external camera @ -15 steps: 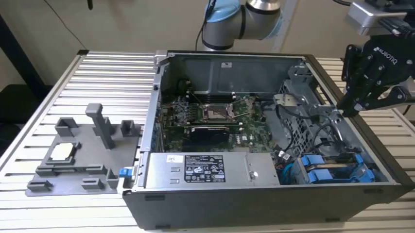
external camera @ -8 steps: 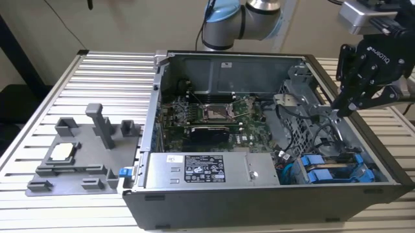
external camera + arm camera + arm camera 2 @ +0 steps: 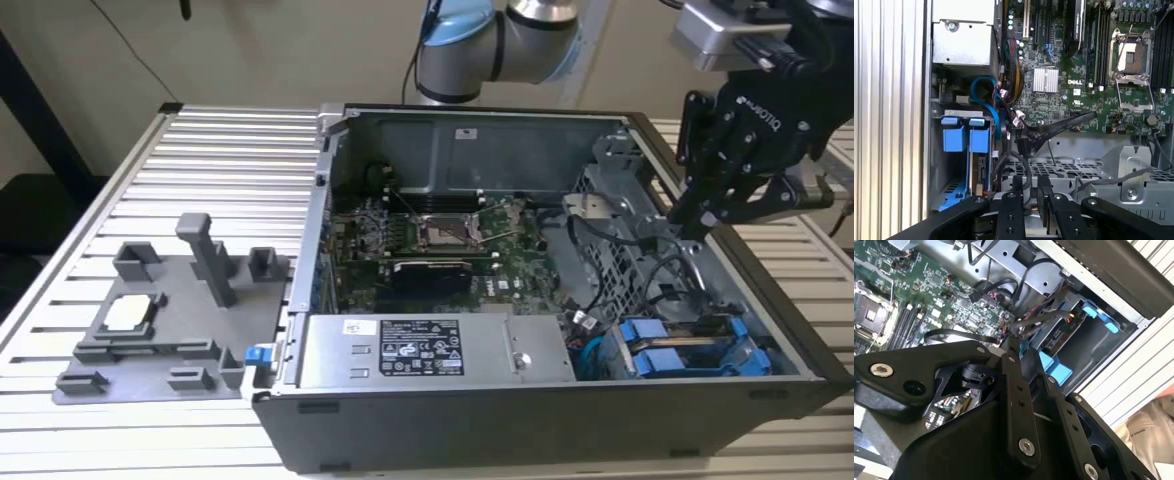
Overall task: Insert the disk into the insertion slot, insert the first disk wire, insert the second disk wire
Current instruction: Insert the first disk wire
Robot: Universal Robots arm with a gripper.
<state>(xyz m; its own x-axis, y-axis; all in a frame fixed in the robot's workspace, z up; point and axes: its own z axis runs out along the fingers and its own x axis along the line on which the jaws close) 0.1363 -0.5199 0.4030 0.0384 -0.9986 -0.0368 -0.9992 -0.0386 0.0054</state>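
The disk [image 3: 678,352] sits in its blue carrier inside the insertion slot [image 3: 747,345], at the case's front corner on the exterior view's right. Its blue tabs [image 3: 965,138] face the motherboard, and the blue frame [image 3: 1056,367] shows beside the fingers. My black gripper [image 3: 695,226] hangs over the drive cage, above and behind the disk. The fingers [image 3: 1017,197] stand close together, and a thin dark disk wire [image 3: 1025,167] runs down between them. In the second wrist view a grey wire [image 3: 1046,318] ends at the fingertips [image 3: 1013,347].
The open computer case [image 3: 534,420] lies on a slatted table [image 3: 200,180]. A grey power supply [image 3: 427,350] fills the front, beside the motherboard [image 3: 441,235]. Loose black cables [image 3: 674,275] and a blue cable [image 3: 988,95] crowd the bay. A grey fixture [image 3: 167,320] stands on the exterior view's left.
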